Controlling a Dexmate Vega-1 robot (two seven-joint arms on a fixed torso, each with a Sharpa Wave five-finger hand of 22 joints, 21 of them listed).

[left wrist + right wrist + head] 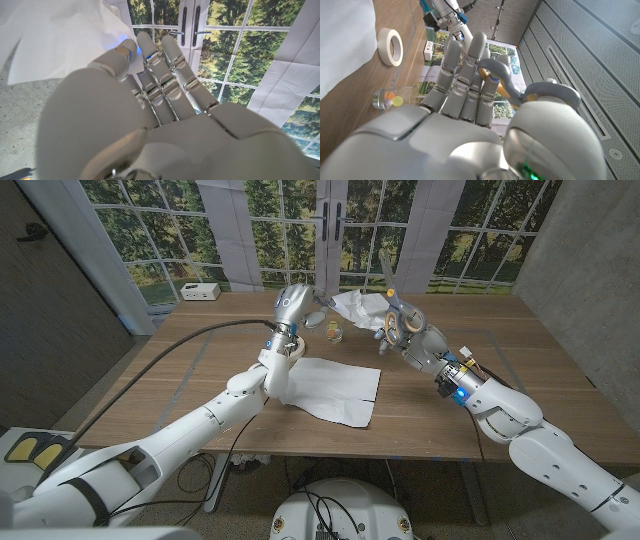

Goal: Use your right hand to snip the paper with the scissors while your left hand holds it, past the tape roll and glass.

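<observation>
My left hand (291,306) is raised over the table's far middle and pinches a crumpled white paper (358,308); the sheet (55,35) lies against its thumb and fingertips (131,50). My right hand (408,332) is just right of the paper and grips the scissors (392,315) by their tan and grey handles (506,82). The blades (385,268) point up beside the paper's right edge. The small glass (335,333) stands on the table under the held paper. The tape roll (390,46) lies near the glass (387,98).
A large white sheet (332,386) lies flat on the wooden table (500,350) in front of both hands. A white power strip (200,291) sits at the far left corner. A cloth backdrop printed with windows and a glass door hangs behind the table.
</observation>
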